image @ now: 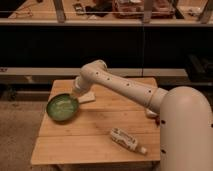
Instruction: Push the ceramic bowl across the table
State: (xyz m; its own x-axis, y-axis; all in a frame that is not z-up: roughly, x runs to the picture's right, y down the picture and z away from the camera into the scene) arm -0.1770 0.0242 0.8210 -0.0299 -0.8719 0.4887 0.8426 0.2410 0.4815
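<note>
The green ceramic bowl (62,107) sits near the left edge of the light wood table (85,137). My white arm reaches in from the right and bends down over the table's far left part. Its gripper (75,95) is at the bowl's far right rim, nearly shut, most likely holding something. I cannot tell whether it touches the rim.
A flat white object (87,97) lies just right of the gripper, partly under the arm. A white bottle (127,140) lies on its side at the front right. The arm's large white body (187,130) covers the table's right end.
</note>
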